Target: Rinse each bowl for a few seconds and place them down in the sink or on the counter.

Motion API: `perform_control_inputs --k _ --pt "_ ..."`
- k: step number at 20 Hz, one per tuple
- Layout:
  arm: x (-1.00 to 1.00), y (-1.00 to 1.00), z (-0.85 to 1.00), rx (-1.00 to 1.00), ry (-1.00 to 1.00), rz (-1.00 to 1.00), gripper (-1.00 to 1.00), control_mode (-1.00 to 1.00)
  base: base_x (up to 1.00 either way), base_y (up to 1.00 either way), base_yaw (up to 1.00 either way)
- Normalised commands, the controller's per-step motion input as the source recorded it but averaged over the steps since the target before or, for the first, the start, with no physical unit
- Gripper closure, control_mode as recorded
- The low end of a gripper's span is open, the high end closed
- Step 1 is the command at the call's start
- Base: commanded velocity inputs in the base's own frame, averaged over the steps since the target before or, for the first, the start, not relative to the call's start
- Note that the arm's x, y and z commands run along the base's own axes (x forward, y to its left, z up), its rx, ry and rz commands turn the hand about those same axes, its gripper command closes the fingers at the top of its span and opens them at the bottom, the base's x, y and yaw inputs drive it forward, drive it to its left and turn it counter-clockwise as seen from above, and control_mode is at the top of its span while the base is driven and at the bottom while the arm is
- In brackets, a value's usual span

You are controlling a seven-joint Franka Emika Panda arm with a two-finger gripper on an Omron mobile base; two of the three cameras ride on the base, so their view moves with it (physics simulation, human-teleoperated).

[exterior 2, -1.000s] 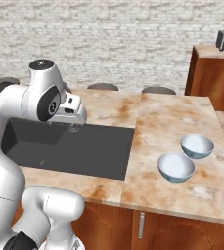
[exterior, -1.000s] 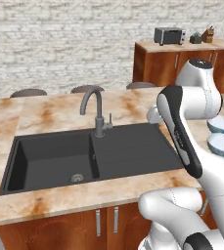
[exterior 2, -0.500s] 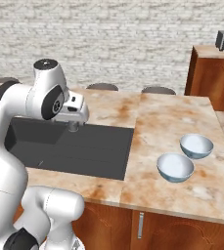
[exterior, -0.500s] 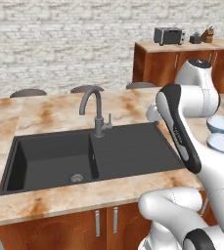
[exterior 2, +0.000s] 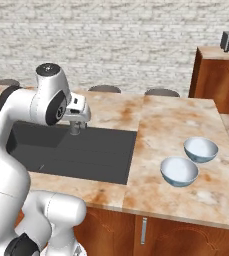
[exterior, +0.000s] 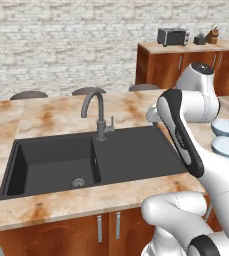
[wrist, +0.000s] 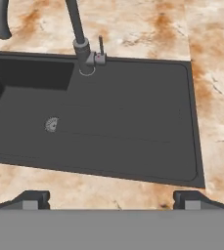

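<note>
Pincer (wrist: 111, 197) wide open, empty, low in the hand view above the black sink (wrist: 133, 127). Two bowls (exterior 2: 179, 171) (exterior 2: 200, 149) side by side on the table (exterior 2: 171, 120), right of centre in the right base view, well apart from the faucet (exterior: 97, 112).

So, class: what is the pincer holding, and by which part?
Nothing. The pincer is open over the sink; both bowls sit on the counter.

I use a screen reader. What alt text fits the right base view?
Two pale blue bowls sit side by side on the beige marble counter, right of the black sink. The white robot arm bends over the sink, its hand holding nothing.
</note>
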Motion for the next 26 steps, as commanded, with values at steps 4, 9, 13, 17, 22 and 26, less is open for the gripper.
perform_control_inputs --k 4,9,13,17,22,26 --pt "0.1 0.21 -0.12 0.0 -0.14 0.06 -1.0 -1.0 0.0 0.0 0.0" --pt "0.17 0.16 -0.14 0.0 -0.12 0.07 -1.0 -1.0 0.0 0.0 0.0" --pt "0.23 0.09 -0.12 0.02 -0.09 0.06 -1.0 -1.0 0.0 0.0 0.0" --pt "0.3 0.04 -0.11 0.01 -0.05 0.05 -1.0 -1.0 0.0 0.0 0.0" --pt "0.29 0.0 -0.11 0.0 -0.05 0.05 -1.0 -1.0 0.0 0.0 0.0" --pt "0.23 0.0 -0.13 0.0 -0.09 0.06 -1.0 -1.0 0.0 0.0 0.0"
